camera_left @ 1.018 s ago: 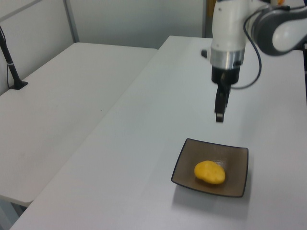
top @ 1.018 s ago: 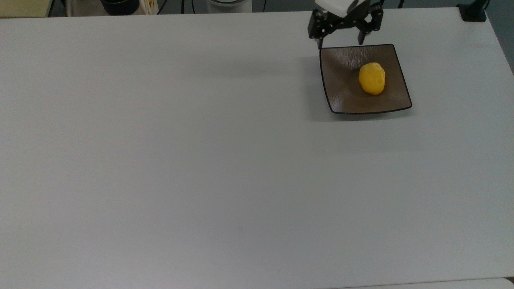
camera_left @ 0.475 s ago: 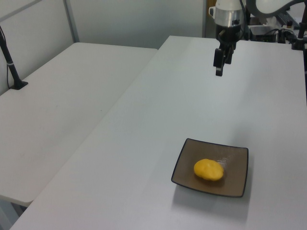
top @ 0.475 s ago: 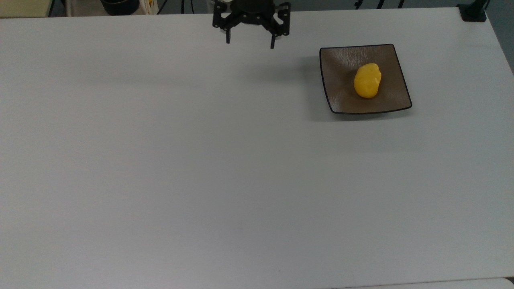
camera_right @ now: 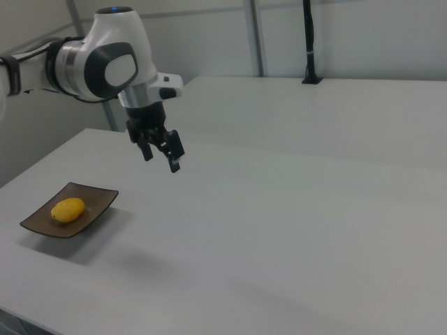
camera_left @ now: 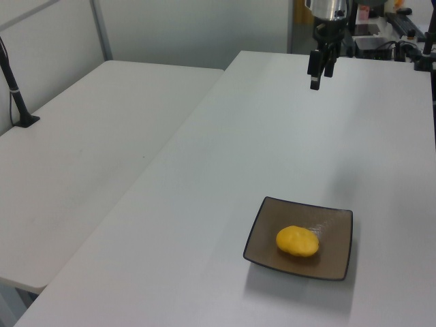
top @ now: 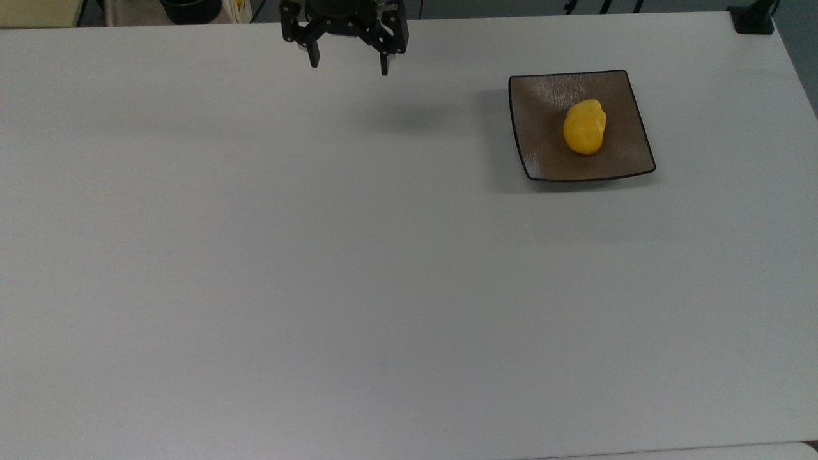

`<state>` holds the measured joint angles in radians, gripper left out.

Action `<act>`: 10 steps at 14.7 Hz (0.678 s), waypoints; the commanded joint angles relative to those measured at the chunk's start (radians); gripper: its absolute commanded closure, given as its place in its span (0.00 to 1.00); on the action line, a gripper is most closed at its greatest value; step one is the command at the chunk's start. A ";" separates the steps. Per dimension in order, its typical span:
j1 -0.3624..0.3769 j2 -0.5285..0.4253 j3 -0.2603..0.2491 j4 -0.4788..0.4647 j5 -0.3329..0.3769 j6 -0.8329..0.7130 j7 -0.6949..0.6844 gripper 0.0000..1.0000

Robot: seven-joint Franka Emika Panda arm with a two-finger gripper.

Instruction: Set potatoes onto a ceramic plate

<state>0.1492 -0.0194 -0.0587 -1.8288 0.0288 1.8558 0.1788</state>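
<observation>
A large white table fills the top view. At its upper right sits a square brown ceramic plate with a yellow potato resting on it. At top centre, well apart, the black gripper hangs spread wide, holding nothing.

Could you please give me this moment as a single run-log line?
potato: resting on ceramic plate | gripper: open, empty, raised above table, apart from plate | placement: looks done
</observation>
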 commanded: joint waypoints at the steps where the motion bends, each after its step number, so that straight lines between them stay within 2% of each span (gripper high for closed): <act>1: -0.133 -0.034 0.074 -0.010 0.003 -0.023 -0.057 0.00; 5: -0.142 -0.031 0.079 -0.006 -0.006 -0.070 -0.082 0.00; 7: -0.164 -0.031 0.121 -0.006 -0.023 -0.073 -0.076 0.00; 10: -0.166 -0.025 0.129 -0.006 -0.023 -0.079 -0.078 0.00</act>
